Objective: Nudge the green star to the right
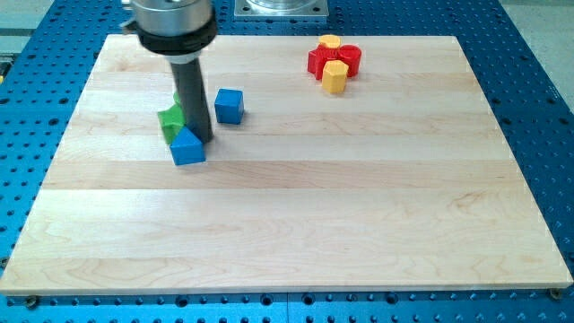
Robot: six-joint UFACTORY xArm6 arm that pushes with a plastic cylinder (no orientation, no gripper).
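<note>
Camera view: the green star [170,120] sits far-left on the wooden tabletop [359,206], partly hidden behind the rod. My tip [203,140], a bare rod serving as end effector and grasping nothing, rests just right of it, touching a blue block [187,146]. A blue cube [230,106] lies nearby; red and yellow blocks [334,61] cluster at the back, just right of the middle.

**Rod tip down among the blocks at the board's upper left**

My tip [203,139] touches the wooden board [296,233] just right of the green star [170,120], with a blue block [187,147] touching below-left. A blue cube [230,106] sits near, to the right. Toward the view's top, two red blocks [334,59] and two yellow blocks [334,77] cluster together.
</note>
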